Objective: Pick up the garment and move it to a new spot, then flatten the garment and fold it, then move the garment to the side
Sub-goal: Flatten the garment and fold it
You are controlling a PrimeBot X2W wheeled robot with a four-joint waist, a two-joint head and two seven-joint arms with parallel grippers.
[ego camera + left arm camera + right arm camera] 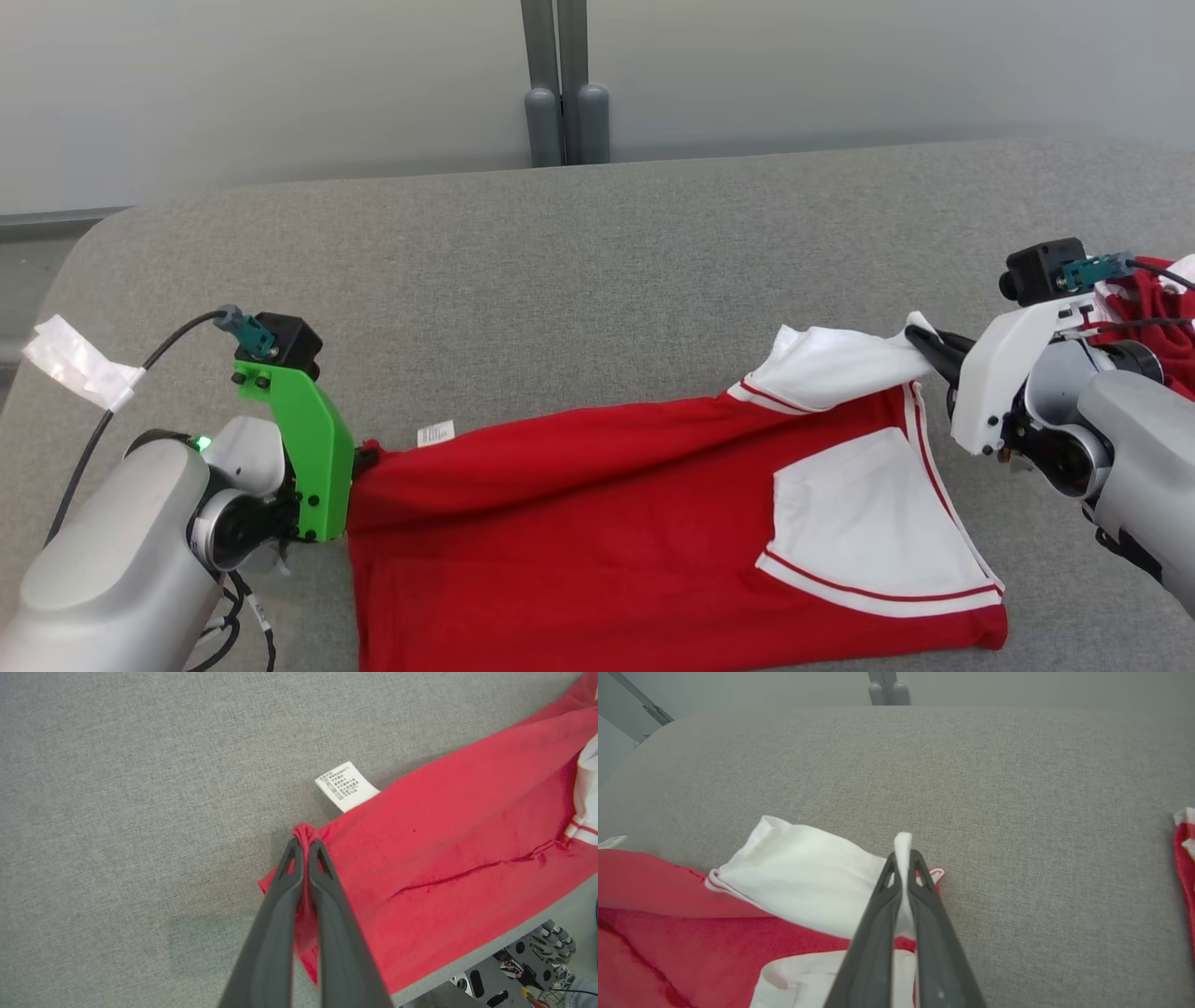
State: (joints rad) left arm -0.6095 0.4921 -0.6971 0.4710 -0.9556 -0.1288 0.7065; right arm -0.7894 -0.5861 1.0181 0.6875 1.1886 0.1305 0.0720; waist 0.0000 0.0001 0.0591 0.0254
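Two ends of the garment [579, 523] are pinched at once, one by each arm. It is a red-and-white shirt, lying on the grey padded surface [597, 271] across the lower half of the head view, from about eight o'clock over to four o'clock, its lower part running off the bottom edge. The left end effector [306, 842] sits at eight o'clock, its two dark fingers pressed together on a small bunch of red cloth at the shirt's end; the wrist view shows the fabric squeezed up between the tips. Toward one o'clock from those tips, a white care label [346, 786] pokes out from the red edge and lies flat on the surface. The right end effector [920, 341] is over at three o'clock, clamped on the edge of a white sleeve [831, 369] (a thin fold of white stands up between its fingertips in its own wrist view), and the sleeve is drawn up off the shirt's body toward it. Another white panel [868, 532], trimmed with a red stripe, lies flat at five o'clock. Behind the right arm, at the three o'clock edge, more red cloth [1158, 317] rests on the surface, apart from the shirt. A scrap of white tape [79, 362] sits at nine o'clock, and a grey post [565, 93] stands beyond the far edge at twelve.
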